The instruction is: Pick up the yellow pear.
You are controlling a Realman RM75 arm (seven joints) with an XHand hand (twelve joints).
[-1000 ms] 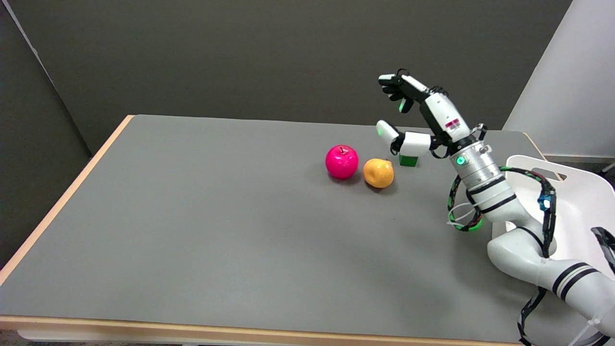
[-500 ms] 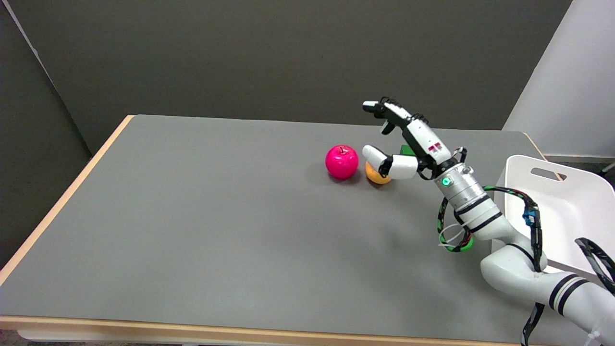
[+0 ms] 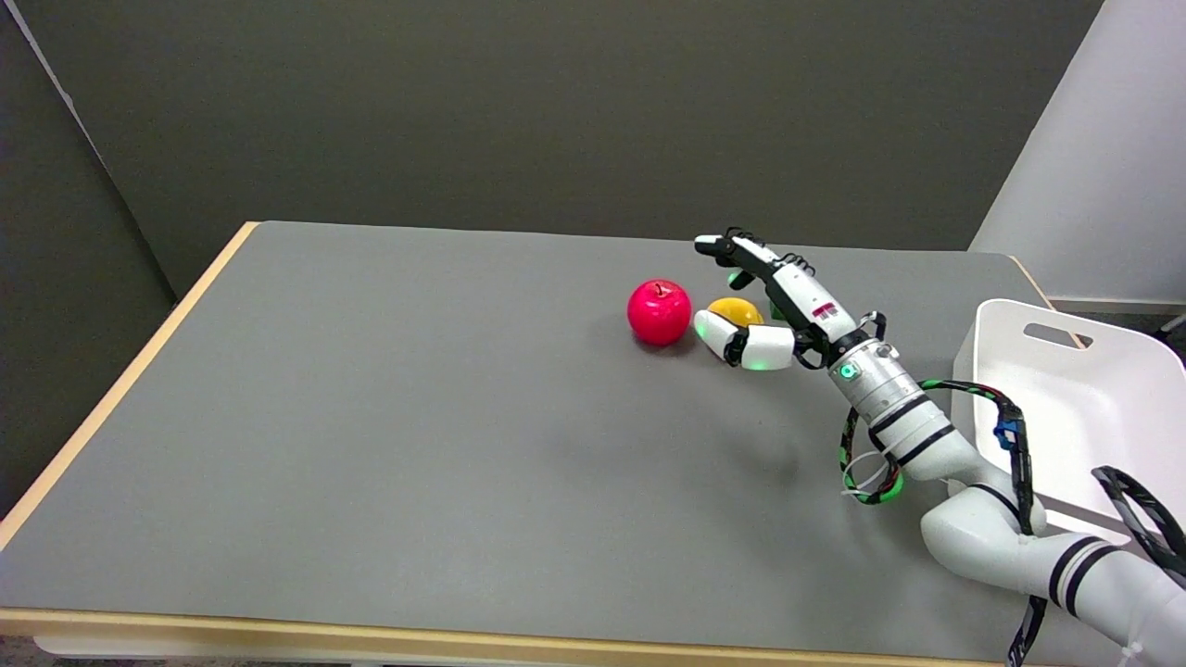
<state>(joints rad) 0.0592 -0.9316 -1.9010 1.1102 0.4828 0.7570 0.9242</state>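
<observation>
Fingers (image 3: 732, 248) of the right hand (image 3: 755, 306) are spread apart and hold nothing. They reach out over the far side of the yellow pear (image 3: 734, 310), while the thumb (image 3: 737, 341) curves along its near side, so the hand brackets the fruit from the right. Whether thumb or fingers actually touch the pear cannot be told from this view; the thumb hides the lower part of it and only the rounded yellow top shows.

The pear sits on and the hand hovers above the grey table (image 3: 371, 417), toward its far right part. Just left of the pear, close beside it, lies a red apple (image 3: 659, 312) with a small stem on top; whether the two fruits touch cannot be told either. A small green block (image 3: 773, 310) peeks out behind the hand, right of the pear, mostly covered by the fingers and palm.

Behind the hand the white right arm (image 3: 936, 454) runs down to the lower right corner of the picture, with a silver wrist section, black bands and a looped cable in green and black hanging under it. A white bin (image 3: 1066, 371) with a handle slot stands at the table's right edge, partly behind the arm. The table has a pale wooden rim along its left and near sides, and dark panels stand behind its far edge.
</observation>
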